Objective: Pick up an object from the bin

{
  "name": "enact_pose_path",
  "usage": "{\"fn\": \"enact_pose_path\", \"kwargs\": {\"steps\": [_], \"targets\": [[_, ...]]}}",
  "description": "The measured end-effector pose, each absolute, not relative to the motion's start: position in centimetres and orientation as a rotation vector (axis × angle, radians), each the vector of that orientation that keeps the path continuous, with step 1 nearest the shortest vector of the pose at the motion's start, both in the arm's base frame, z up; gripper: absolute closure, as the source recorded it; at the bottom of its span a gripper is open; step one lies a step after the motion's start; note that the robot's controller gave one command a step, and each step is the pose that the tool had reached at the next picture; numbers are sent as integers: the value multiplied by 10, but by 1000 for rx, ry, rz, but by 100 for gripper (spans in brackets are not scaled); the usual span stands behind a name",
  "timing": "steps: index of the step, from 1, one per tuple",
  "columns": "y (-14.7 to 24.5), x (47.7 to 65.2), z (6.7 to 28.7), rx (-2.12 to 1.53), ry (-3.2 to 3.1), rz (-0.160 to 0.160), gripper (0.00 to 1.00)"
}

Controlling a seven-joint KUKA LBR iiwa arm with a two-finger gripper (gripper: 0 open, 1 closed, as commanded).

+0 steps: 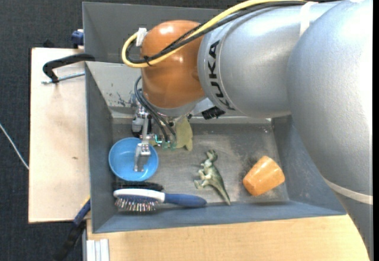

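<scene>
Dark carpet lies round the grey bin (99,153). At the bin's left stands a blue bowl (121,168). The gripper (149,148) hangs over the bowl's right half, its tip down inside; whether it is released or clenched cannot be told. A brush (151,199) lies just beside the bowl. A green toy dinosaur (210,178) and an orange cup (263,176) lie farther right.

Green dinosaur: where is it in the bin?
The green dinosaur lies on the bin floor, lower middle of the camera view, between the hairbrush and the orange cup.
</scene>
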State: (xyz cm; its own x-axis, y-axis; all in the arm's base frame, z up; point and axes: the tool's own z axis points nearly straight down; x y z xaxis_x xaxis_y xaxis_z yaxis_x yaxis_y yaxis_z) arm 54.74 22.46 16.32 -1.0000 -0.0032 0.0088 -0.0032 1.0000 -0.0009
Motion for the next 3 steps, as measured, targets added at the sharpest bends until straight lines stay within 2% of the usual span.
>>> {"fn": "enact_pose_path", "kwargs": {"steps": [1,2,3], "targets": [[201,559,94,-40,-3153,-16,0],[197,561,90,-50,-3154,-8,100],[177,564,240,451,-3124,-4,100]]}}
